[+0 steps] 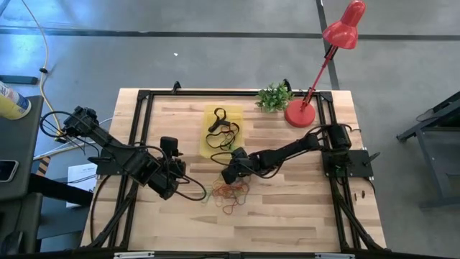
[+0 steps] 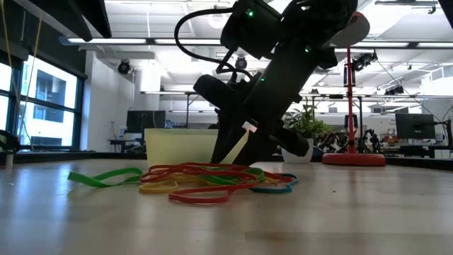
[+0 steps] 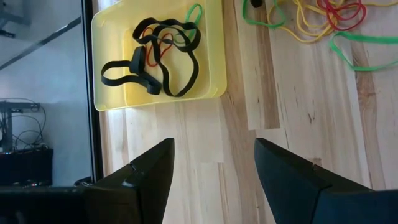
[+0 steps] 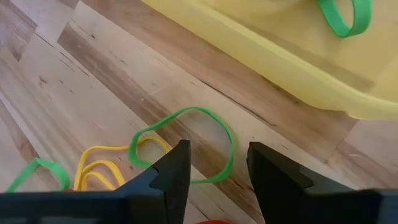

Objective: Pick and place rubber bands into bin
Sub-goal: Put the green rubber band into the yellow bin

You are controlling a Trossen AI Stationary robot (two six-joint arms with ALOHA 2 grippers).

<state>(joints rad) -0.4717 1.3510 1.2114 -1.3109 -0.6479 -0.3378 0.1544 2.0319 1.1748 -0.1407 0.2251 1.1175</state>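
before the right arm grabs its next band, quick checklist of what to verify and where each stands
1. right gripper fingers apart over the table: ok.
2. A band lined up: the green rubber band lies flat just ahead of its fingers: ok.
3. Nothing held yet: no band between the fingers: ok.
4. bin close by, already holding black rubber bands: ok.
5. left gripper open, away from the loose pile: ok.
6. Whether the green band is free of the pile: cannot tell.
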